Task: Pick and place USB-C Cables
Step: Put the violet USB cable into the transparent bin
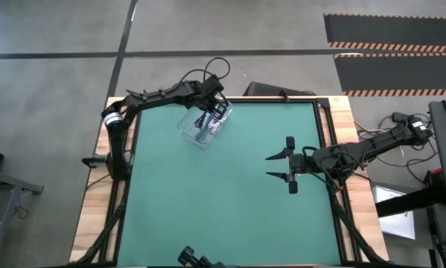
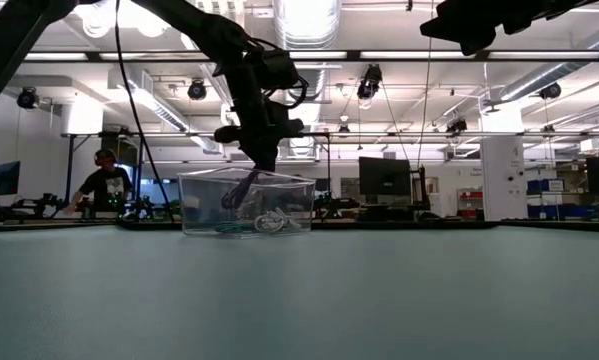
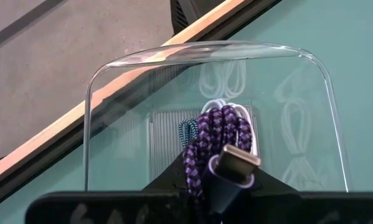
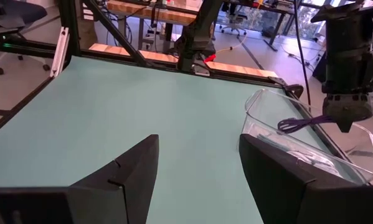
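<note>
Clear plastic box (image 1: pixel 202 126): upper left of centre in the high view, on the green table (image 1: pixel 223 216); open top, transparent walls.

Left gripper (image 1: pixel 212 104): poised over the box's rim, at the upper left of the high view; at upper centre of the low view (image 2: pixel 251 165), fingertips dipping just inside the box. Fingers closed on the purple cable (image 3: pixel 217 146), clamped at the bottom centre of the left wrist view with its plug end (image 3: pixel 236 163) jutting forward. Grip possibly starting to slacken; not certain.

Purple cable, other view: hanging from the left fingertips above the box, right of centre in the right wrist view (image 4: pixel 304 123).

White cable (image 3: pixel 226 109): lying on the box floor beneath the purple one. Teal cable (image 3: pixel 187 130): just beside it, partly hidden. Fourth cable: not made out separately.

Right gripper (image 1: pixel 290 165): right of centre in the high view, above bare table, fingers partly open, holding nothing; well apart from the box.

Step in hand, as judged: release of the purple cable into the box.

Handling notes: release only with the bundle fully inside the walls. Straight lift afterwards, clear of the rim, to avoid dragging the box. Check for braid snagging on a finger.
</note>
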Robot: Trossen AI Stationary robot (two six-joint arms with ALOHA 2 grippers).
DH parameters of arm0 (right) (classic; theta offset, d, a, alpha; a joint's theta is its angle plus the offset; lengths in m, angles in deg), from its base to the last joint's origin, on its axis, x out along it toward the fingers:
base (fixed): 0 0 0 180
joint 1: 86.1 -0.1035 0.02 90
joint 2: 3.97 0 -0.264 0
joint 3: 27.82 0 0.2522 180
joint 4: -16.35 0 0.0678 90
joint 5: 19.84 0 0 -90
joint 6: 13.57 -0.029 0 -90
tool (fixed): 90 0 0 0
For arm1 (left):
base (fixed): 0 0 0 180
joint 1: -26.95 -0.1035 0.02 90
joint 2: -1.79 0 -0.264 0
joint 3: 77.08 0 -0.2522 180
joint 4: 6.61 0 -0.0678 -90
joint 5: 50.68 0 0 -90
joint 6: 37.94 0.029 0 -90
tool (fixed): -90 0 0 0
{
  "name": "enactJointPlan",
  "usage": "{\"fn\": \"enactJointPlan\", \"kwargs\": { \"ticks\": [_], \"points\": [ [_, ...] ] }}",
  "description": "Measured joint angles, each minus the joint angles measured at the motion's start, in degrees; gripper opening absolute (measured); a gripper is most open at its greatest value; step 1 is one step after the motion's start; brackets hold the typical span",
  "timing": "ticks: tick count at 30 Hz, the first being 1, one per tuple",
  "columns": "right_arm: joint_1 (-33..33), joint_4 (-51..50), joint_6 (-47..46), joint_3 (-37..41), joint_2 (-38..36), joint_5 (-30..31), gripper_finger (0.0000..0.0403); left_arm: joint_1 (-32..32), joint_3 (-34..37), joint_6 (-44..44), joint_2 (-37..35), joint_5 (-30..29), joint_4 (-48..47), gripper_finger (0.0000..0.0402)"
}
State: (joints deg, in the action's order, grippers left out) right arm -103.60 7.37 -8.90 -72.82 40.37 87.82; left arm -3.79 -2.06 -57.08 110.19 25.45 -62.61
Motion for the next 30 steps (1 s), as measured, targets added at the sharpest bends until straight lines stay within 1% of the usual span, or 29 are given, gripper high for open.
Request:
{"fn": "enactJointPlan", "kwargs": {
  "ticks": [20, 30],
  "points": [
    [0.0, 0.1, -0.1, 0.0, 0.0, -0.1, 0.0215, 0.0, 2.4, 0.0, 0.0, 0.0, -0.3, 0.002],
    [0.0, 0.0, -0.1, 0.0, 0.0, -0.1, 0.0215, 0.0, 2.5, 0.0, 0.0, 0.1, -0.3, 0.002]
  ]
}}
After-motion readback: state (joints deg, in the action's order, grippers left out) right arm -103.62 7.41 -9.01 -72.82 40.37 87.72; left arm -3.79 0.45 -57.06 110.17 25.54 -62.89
